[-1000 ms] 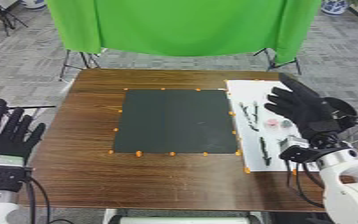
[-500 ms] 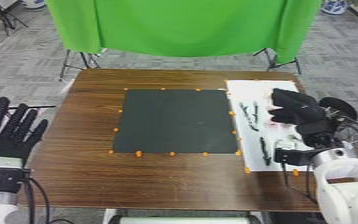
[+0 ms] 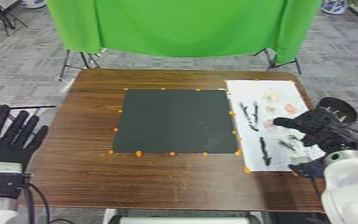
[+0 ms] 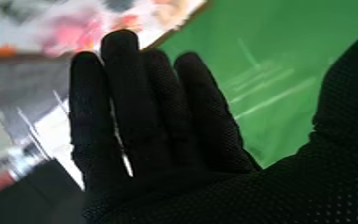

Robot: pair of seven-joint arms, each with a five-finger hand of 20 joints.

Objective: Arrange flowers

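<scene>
Over the right side of the white sheet [image 3: 264, 92] is my right hand [image 3: 316, 125], above its right edge. In the right wrist view the right hand [image 4: 149, 125] has straight fingers and holds nothing. Dark green stems [image 3: 264, 150] lie on the sheet's left part. Pale blossoms, among them a pinkish one [image 3: 290, 108] and a yellowish one [image 3: 271, 95], lie farther back; a green sprig [image 3: 287, 144] is close to the hand. At the table's left side my left hand [image 3: 7, 140] hovers with fingers straight.
A dark square mat [image 3: 175, 121] edged by orange markers covers the middle of the wooden table [image 3: 158, 182]. A round black object [image 3: 337, 109] stands just beyond the right hand. Behind the table hangs a green cloth [image 3: 184, 27].
My right hand has come down and nearer the robot, turning its fingers leftward and uncovering blossoms on the sheet. The left hand has hardly moved.
</scene>
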